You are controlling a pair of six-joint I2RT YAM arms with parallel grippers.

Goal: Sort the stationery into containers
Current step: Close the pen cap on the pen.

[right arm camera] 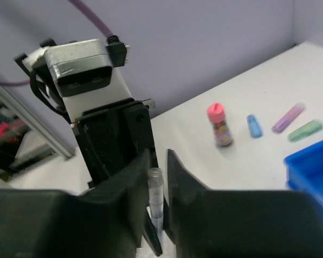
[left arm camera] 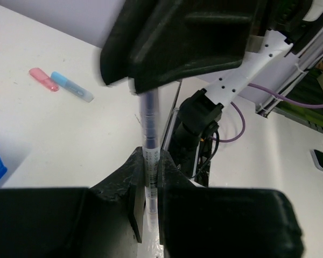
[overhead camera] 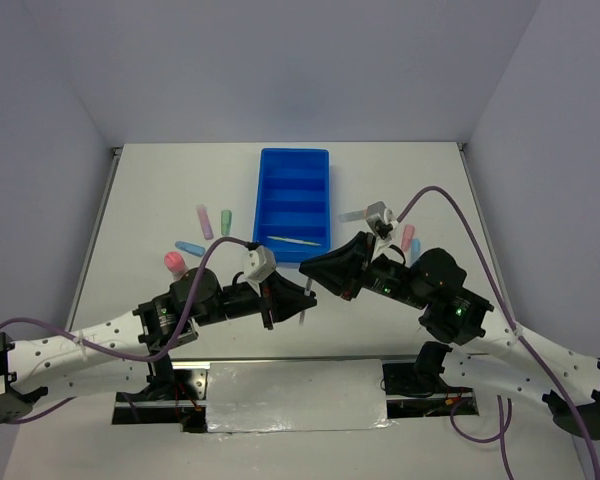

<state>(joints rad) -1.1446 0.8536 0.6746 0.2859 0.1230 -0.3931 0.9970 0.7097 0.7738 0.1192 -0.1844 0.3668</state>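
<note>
A thin grey pen [left arm camera: 149, 118] with a clear end is clamped upright between my left gripper's [left arm camera: 151, 177] fingers. My left gripper [overhead camera: 302, 300] and right gripper [overhead camera: 312, 268] meet nose to nose just in front of the blue tray [overhead camera: 266, 200]. In the right wrist view the pen's clear end [right arm camera: 156, 188] stands between my right gripper's [right arm camera: 158, 156] jaws, with a small gap on one side. A yellow pen [overhead camera: 293, 241] lies in the tray's nearest compartment. Pink [overhead camera: 206, 222], green [overhead camera: 226, 222] and blue [overhead camera: 190, 247] markers lie left of the tray.
A pink-capped bottle [overhead camera: 175, 263] stands at the left near my left arm. Pink [overhead camera: 408, 237] and blue [overhead camera: 415, 250] markers lie right of the tray, close to my right wrist. A greyish piece [overhead camera: 355, 215] lies beside the tray's right wall.
</note>
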